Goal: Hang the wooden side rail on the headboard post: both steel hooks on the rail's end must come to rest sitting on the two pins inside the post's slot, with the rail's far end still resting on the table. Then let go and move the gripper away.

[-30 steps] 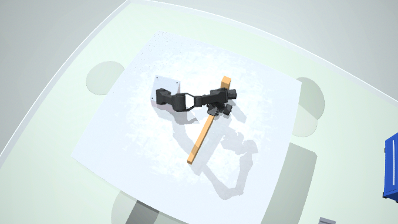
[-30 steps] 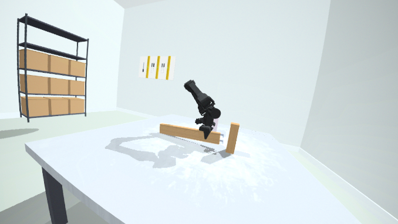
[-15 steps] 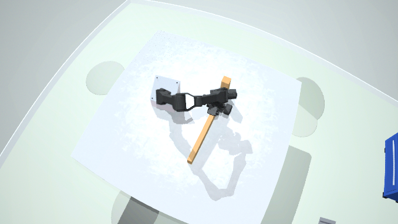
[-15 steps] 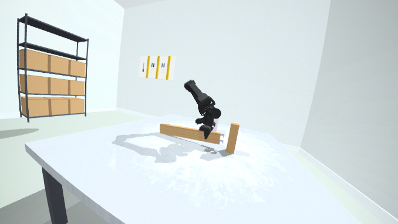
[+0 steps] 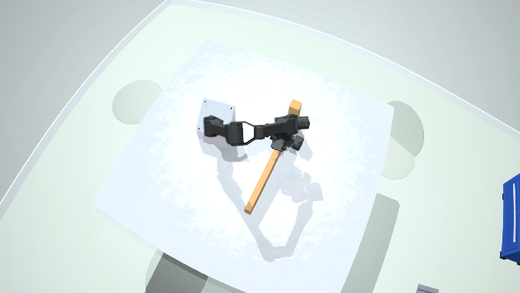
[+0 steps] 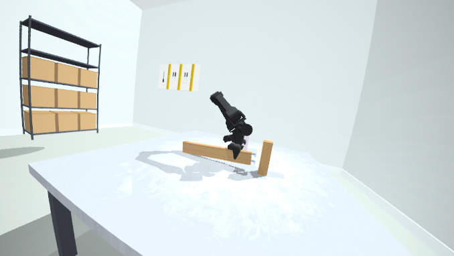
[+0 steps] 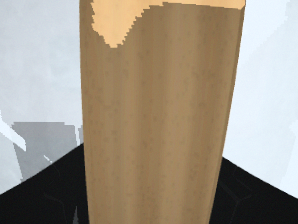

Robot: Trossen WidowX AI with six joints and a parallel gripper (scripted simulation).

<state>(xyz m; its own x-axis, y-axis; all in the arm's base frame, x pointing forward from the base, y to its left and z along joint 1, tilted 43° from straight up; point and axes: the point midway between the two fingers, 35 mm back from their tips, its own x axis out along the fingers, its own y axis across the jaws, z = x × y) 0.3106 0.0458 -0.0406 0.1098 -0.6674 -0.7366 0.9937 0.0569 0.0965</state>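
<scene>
We see first the broad, pale table (image 5: 172,192) (image 6: 201,208), smooth and bluish white with a mottled sheen, standing on a dark, straight-sided leg (image 6: 63,224). Beyond it we have a tall open shelf (image 6: 30,100) of thin dark metal, and three of its levels carry plain tan boxes (image 6: 39,68), three to a level, square-edged and set side by side, while the top board is bare. Off to one side on the floor we find a blue cabinet (image 5: 511,222), boxy, with a long white strip down its face. On the wall hangs a white panel (image 6: 173,77) with three yellow upright bars and small dark shapes between them

Over the table reaches our black jointed arm (image 5: 230,132) (image 6: 229,108), angular and matte, beside a pale square plate (image 5: 218,107) with small dark dots near its corners. Our hand (image 5: 285,143) (image 6: 236,152) is closed on the rail (image 5: 262,184) (image 6: 207,151) (image 7: 160,115), gripping it near its hook end

The rail is a long straight bar of light brown wood, faintly streaked up close. Its steel hooks (image 6: 253,157) stick out toward the post (image 5: 295,105) (image 6: 265,157), a short upright wooden block, with a narrow gap between, so the rail is not hung; we cannot tell whether its far end touches the table
</scene>
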